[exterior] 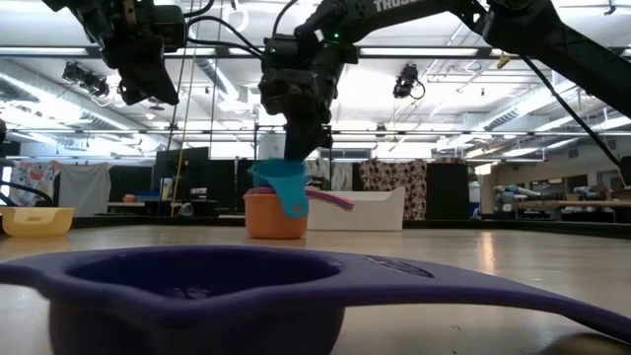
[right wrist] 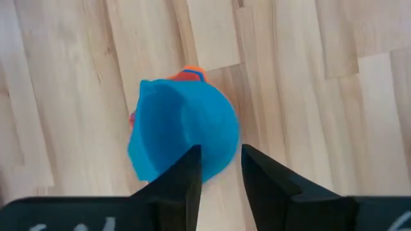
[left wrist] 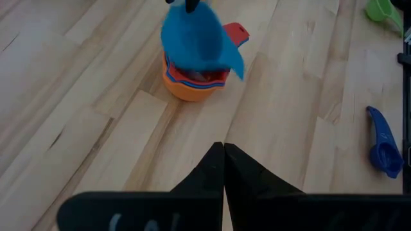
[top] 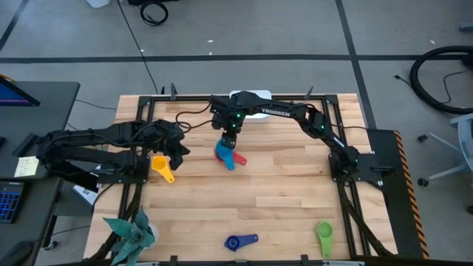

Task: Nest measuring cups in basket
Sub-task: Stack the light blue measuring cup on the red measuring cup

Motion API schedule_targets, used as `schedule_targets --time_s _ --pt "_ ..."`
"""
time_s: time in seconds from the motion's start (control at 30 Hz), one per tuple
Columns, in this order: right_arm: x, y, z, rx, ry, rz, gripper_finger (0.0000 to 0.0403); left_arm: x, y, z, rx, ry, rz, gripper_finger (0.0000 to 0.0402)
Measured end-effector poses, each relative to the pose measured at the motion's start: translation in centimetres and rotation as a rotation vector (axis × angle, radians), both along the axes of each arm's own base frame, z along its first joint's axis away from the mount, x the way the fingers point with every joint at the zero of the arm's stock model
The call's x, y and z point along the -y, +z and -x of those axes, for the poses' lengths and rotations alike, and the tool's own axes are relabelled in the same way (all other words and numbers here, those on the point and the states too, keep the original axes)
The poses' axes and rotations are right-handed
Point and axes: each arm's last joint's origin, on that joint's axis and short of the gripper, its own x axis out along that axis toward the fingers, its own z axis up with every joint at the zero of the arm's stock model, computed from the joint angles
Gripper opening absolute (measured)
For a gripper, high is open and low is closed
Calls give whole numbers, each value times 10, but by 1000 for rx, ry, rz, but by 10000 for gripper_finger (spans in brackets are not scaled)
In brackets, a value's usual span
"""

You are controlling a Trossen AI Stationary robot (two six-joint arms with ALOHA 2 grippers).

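A light blue measuring cup [right wrist: 183,138] hangs tilted just above a nested stack: an orange cup [left wrist: 189,91] on the table with a red cup inside it, whose handle [left wrist: 236,32] sticks out. My right gripper [right wrist: 221,168] points down over the stack with its fingers apart and the light blue cup's rim between them. My left gripper [left wrist: 223,153] is shut on nothing and waits above the table's left part, beside a yellow cup [top: 162,168]. The white basket [top: 250,94] stands at the far edge, partly under the right arm. My right gripper has the light blue cup's rim [right wrist: 218,157] between its parted fingers, which come from above. One finger [right wrist: 190,168] overlaps the cup's wall in the wrist view; I cannot tell whether it touches. The cup is tilted, its handle [exterior: 296,205] pointing down beside the orange cup.
A dark blue cup [top: 240,241] and a green cup [top: 324,236] lie near the near edge. A teal artificial plant [top: 131,235] stands at the near left corner. Bare wood lies between the stack and the near cups.
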Motion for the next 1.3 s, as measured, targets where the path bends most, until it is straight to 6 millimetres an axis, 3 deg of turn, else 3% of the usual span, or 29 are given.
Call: schedule_targets --time_s 0.4,0.67,0.9,1.13,1.3 --pt "0 0 0 1 8 8 97 0 0 0 0 -1 -1 6" --pt "-4 0 10 -81 8 -98 87 4 -5 -8 -21 -41 39 6" --pt "-3 -3 29 -286 69 23 87 14 -23 -53 20 -91 75 6" --pt "7 -6 31 -285 81 46 86 21 -58 -95 4 -110 82 6" --pt "10 -20 35 -322 124 35 80 25 -83 -112 -37 -120 81 6"
